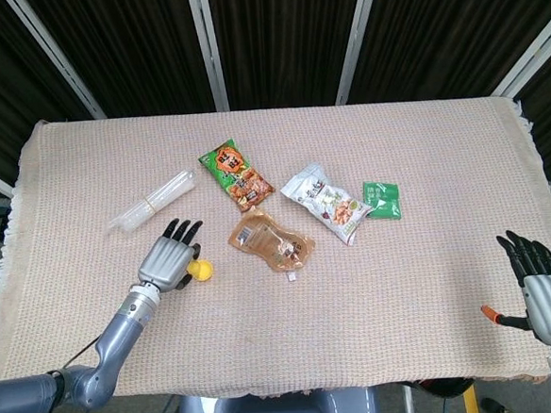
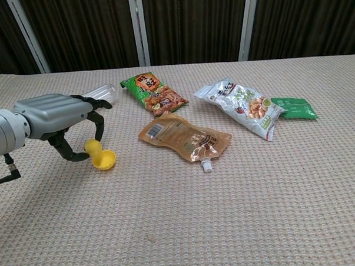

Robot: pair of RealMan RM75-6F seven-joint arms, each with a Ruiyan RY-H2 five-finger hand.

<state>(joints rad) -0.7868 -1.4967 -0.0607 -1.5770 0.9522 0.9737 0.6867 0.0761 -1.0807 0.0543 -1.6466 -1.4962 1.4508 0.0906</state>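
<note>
Left hand [image 2: 56, 117] hovering low over the table [image 1: 430, 252], palm down, fingers curled loosely downward and apart, gripping a small yellow ball. Yellow ball [image 2: 103, 159] held between the fingertips [image 2: 98, 133], just beside a yellow cup lying on the cloth. In the head view, same hand [image 1: 166, 263] sitting near the left front part of the table, ball [image 1: 200, 269] showing at its right edge.

Brown pouch [image 2: 186, 139] with a spout lying flat a little to the right of the ball, apart from it. Red and green snack bag [image 2: 152, 94] lying behind the pouch. Clear plastic tube [image 1: 150, 203] lying slantwise behind the left hand, near it but not touching. White snack bag [image 2: 241, 108] lying farther right, with a small green packet [image 2: 292, 108] just beside its far end.

Right hand [image 1: 544, 292] showing only in the head view, hanging past the front right corner of the table, well apart from everything on it, fingers stretched out and slightly spread, holding nothing.
</note>
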